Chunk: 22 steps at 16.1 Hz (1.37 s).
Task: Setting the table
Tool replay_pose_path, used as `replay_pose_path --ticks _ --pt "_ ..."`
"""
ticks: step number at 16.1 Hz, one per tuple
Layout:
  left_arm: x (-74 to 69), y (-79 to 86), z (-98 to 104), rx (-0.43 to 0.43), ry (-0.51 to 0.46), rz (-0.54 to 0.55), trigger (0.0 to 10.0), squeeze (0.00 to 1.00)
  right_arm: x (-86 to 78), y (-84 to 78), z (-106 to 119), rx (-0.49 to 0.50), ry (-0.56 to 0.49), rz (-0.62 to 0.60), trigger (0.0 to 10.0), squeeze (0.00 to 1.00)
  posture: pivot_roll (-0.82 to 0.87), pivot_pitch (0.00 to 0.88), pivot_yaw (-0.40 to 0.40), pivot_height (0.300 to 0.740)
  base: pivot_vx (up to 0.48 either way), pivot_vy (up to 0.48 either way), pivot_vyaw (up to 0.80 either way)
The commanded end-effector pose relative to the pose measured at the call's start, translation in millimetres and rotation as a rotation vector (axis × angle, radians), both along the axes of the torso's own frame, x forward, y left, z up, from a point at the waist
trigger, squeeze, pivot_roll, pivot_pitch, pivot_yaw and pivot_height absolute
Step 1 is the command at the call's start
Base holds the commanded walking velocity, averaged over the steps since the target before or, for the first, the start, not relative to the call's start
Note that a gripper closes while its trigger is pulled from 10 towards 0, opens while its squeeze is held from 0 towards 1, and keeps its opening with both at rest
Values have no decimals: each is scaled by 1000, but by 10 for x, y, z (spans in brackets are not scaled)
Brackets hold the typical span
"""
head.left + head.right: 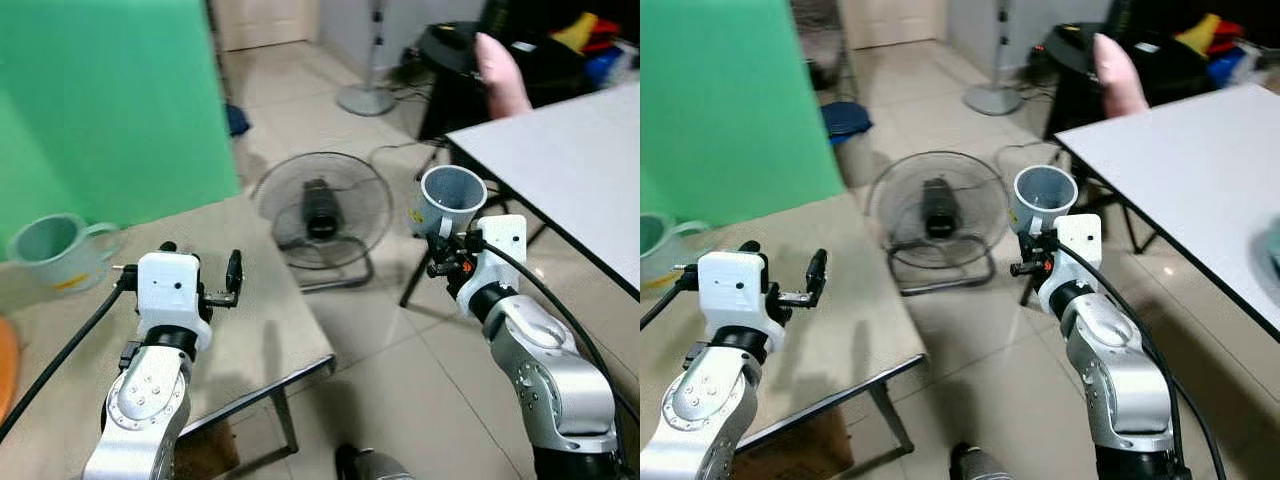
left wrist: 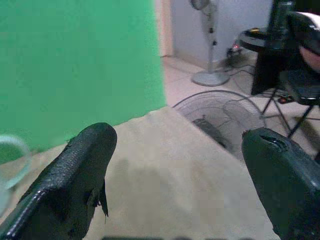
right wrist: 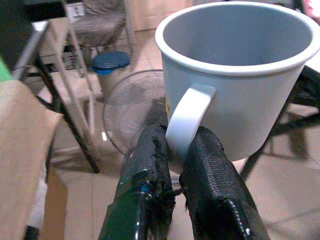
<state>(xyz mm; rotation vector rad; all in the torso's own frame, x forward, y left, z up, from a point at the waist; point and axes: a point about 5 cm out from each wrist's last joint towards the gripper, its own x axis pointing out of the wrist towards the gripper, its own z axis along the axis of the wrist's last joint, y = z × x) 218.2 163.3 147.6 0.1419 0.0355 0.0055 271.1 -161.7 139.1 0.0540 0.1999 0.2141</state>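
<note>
My right gripper is shut on the handle of a pale grey-blue mug, holding it upright in the air near the corner of the white table. In the right wrist view the mug stands above the two fingers that pinch its handle. My left gripper is open over the tan table and holds nothing. A pale green mug stands on the tan table at the far left. An orange plate's edge shows at the left border.
A floor fan lies on the tiled floor between the two tables. A green screen stands behind the tan table. A pink object rests beyond the white table, near a black chair. A standing fan's base is farther back.
</note>
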Motion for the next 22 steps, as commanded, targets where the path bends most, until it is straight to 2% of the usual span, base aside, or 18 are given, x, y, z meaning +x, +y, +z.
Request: replay_pose_path --ticks 1,3,8,10,14,17,19,22 --pt "0 22 20 18 -9 5 10000 0 7 -10 30 -14 -4 -4 10000 0 -103 30 19 740 0 0 -800" --pt "4 12 9 17 -2 3 10000 0 -1 -11 21 -19 1 -8 10000 0 -108 31 23 740 0 0 -800" --pt "32 1 9 14 -4 16 10000 0 3 -5 24 -23 11 -15 10000 0 -113 30 18 740 0 -384 -800" --pt "27 54 34 -37 -23 62 10000 0 3 9 27 -25 15 -10 10000 0 -114 31 8 740 0 0 -800" --pt "20 142 87 14 -61 110 10000 0 23 52 47 -22 16 4 10000 0 -109 31 -4 740 0 0 -800" --pt "30 162 100 7 -64 101 10000 0 37 77 65 -18 12 7 10000 0 -112 32 1 740 0 0 -800" --pt "71 182 144 -18 -81 85 10000 0 70 128 151 -6 -32 21 10000 0 -115 29 10 740 296 0 -800" --pt "105 151 146 -36 -76 62 10000 0 142 186 264 10 -81 46 10000 0 -118 29 17 740 370 0 0"
